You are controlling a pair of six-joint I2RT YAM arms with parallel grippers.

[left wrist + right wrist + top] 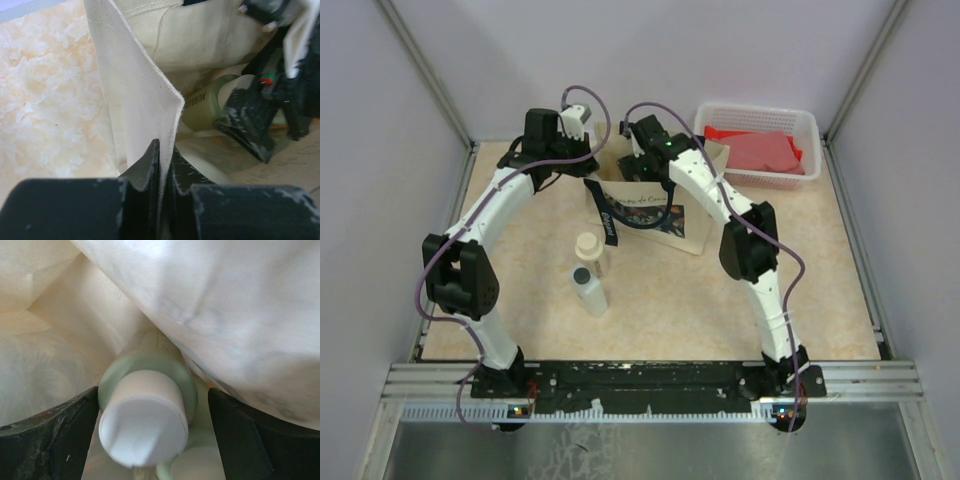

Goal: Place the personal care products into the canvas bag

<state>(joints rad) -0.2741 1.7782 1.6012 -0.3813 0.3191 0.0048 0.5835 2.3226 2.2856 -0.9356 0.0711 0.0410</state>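
The canvas bag (692,215) stands at the back centre with its dark blue panel facing the front. My left gripper (590,160) is shut on the bag's left canvas rim (150,100) and holds the mouth open. My right gripper (638,165) is inside the bag, jaws open (152,392). An olive-green bottle with a cream cap (145,415) lies between its fingers, and a second cream cap (200,465) is just below. That bottle also shows in the left wrist view (200,107). A beige cream-capped bottle (590,250) and a white dark-capped bottle (588,290) stand on the table. The peach-pink flask is out of view.
A white plastic basket (757,110) with red contents stands at the back right, just right of the bag. The two standing bottles are in front of the bag's left corner, between the two arms. The table is walled on three sides.
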